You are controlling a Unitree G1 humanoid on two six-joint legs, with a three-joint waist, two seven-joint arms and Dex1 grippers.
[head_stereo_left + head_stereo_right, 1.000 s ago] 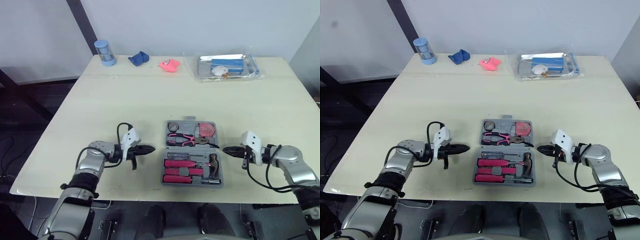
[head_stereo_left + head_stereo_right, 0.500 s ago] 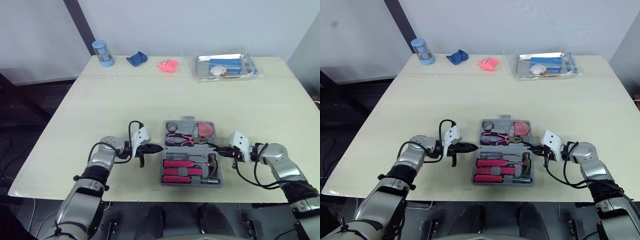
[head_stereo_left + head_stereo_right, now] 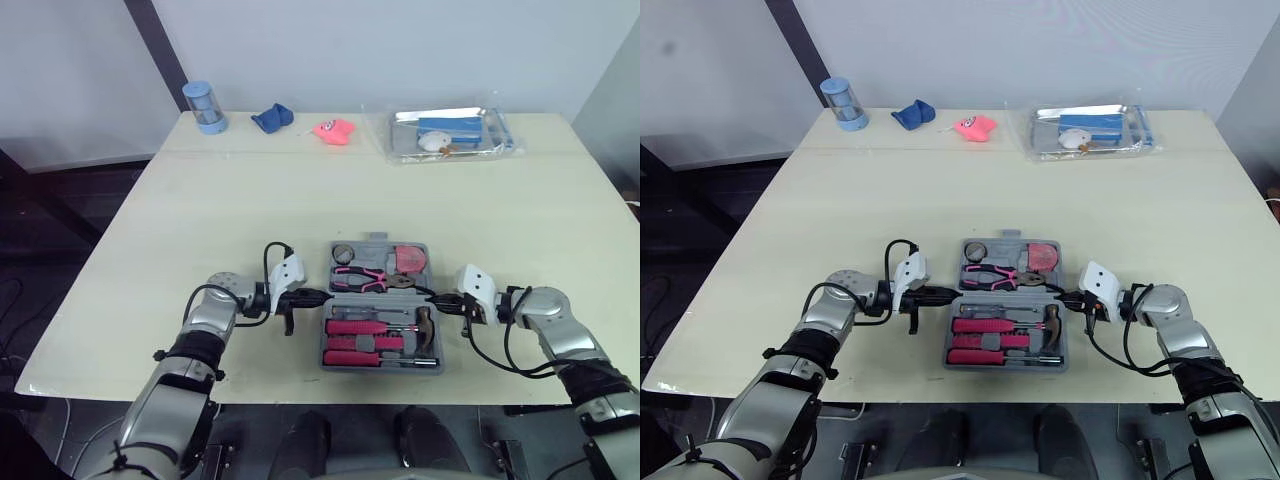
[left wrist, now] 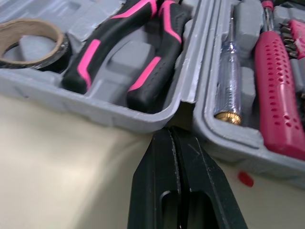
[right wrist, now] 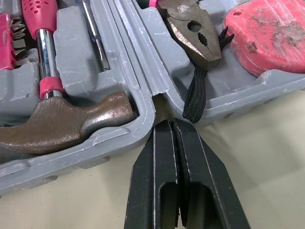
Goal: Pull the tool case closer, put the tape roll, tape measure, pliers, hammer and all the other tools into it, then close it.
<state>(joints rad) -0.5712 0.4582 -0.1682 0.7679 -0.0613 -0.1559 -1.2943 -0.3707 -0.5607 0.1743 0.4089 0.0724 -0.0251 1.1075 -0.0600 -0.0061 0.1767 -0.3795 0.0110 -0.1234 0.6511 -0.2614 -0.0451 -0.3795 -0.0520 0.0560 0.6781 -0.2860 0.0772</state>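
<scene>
Tool case (image 3: 377,240): open flat near the front edge of the counter (image 3: 300,190), loaded; pliers (image 3: 362,278) in the far half, hammer (image 3: 428,325) in the near half.
Hinge line: runs left to right between the 2 halves.
Left tool (image 3: 320,297): fingers pinched together, tip at the left hinge notch.
Right tool (image 3: 433,296): likewise pinched, tip at the right notch.
Closing probably folds the far half toward the robot; both arms equally near.

Left claw (image 3: 321,297), right claw (image 3: 433,297) nearer case (image 3: 378,240)
</scene>
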